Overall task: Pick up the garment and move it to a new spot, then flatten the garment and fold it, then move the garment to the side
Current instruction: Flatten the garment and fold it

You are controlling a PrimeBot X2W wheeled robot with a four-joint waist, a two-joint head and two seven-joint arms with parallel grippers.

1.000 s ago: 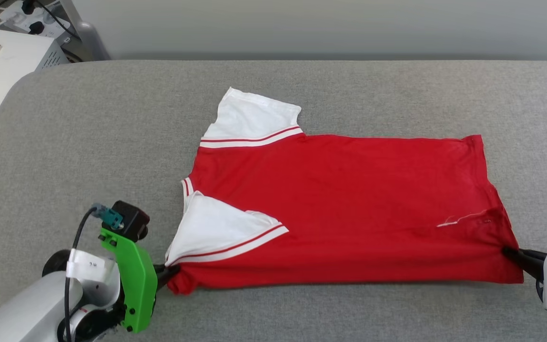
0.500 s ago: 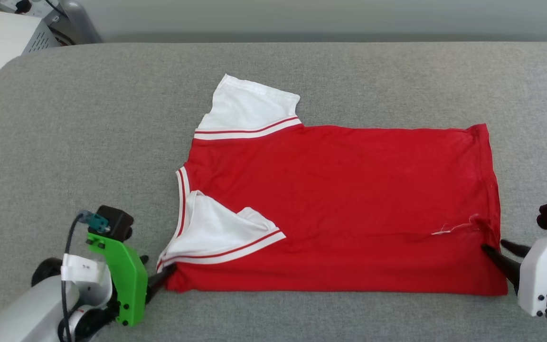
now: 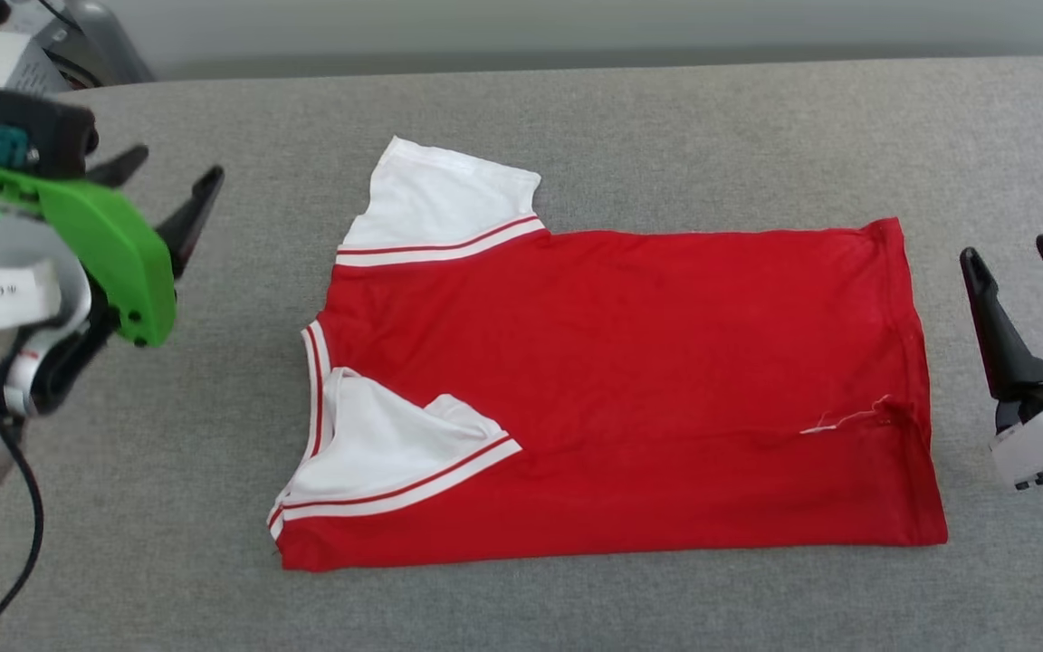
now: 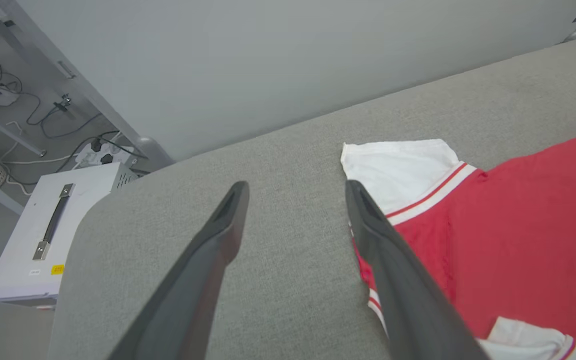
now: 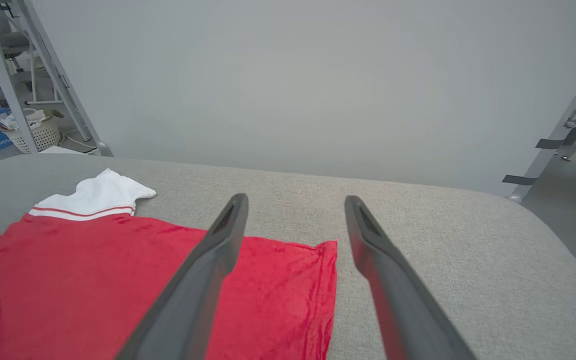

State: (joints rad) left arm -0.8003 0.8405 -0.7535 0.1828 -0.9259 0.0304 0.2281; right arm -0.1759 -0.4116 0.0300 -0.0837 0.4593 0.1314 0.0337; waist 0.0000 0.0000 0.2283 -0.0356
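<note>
The garment, a red jersey with white striped-trim sleeves, lies flat on the grey padded table, its near edge folded up over the body. One white sleeve sticks out at the far left, the other lies folded onto the red. My left gripper hovers open to the left of the garment, touching nothing. My right gripper stands open beyond the hem on the right, empty. The left wrist view shows the far sleeve just right of the fingers. In the right wrist view the garment's hem lies between the open fingers.
A white box with a metal handle stands on the floor off the table's left end, with cables and a power strip behind it. A laundry basket and metal frame legs are beyond the table. A grey wall runs along the back.
Both grippers let go of the garment's near corners, opened wide and pulled up and away to the sides. The garment stays lying folded. The head camera tilted meanwhile.
</note>
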